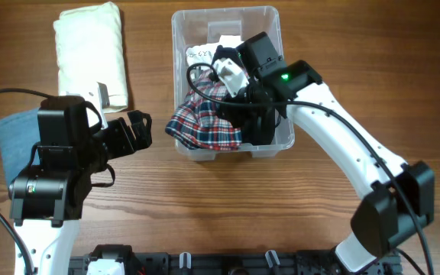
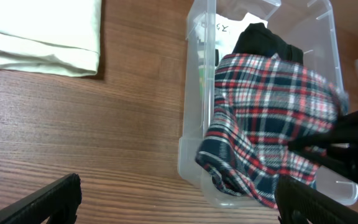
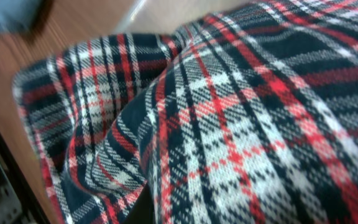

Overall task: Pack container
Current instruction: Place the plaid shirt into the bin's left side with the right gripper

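The clear plastic container (image 1: 224, 11) stands at the table's back centre and also shows in the left wrist view (image 2: 194, 93). A red, white and navy plaid cloth (image 1: 201, 126) lies partly inside it and hangs over its front-left wall (image 2: 266, 106). A black garment (image 1: 224, 55) and a white label (image 1: 199, 53) show deeper inside. My right gripper (image 1: 254, 114) reaches into the container and is shut on the plaid cloth, which fills the right wrist view (image 3: 229, 124) and hides the fingers. My left gripper (image 1: 140, 130) is open and empty over the table, just left of the container (image 2: 179, 199).
A folded cream cloth (image 1: 90, 53) lies at the back left (image 2: 36, 31). A blue cloth (image 1: 14, 137) lies at the left edge, partly under my left arm. The wooden table's front holds nothing but the arm bases.
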You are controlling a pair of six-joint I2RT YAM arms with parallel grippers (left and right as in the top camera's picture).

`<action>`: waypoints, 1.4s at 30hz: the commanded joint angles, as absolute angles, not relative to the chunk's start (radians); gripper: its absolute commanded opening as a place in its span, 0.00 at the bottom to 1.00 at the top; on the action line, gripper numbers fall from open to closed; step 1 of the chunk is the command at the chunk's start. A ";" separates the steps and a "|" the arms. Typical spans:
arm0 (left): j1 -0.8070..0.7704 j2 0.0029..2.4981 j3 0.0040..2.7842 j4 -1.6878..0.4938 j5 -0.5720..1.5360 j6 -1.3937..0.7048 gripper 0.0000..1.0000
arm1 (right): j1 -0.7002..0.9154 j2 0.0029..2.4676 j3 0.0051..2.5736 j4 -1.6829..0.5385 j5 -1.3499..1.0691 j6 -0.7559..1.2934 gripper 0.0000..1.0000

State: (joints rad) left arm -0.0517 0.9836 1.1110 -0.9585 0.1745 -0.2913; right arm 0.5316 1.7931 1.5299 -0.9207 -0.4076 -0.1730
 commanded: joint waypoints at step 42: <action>-0.049 0.982 1.126 -0.963 0.190 -0.300 1.00 | 0.551 1.859 1.470 -0.784 -0.350 0.083 0.04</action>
State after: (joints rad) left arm -0.0517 0.9836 1.1110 -0.9638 0.1745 -0.2913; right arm 0.5457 1.8423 1.4376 -0.8352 -0.2375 0.2588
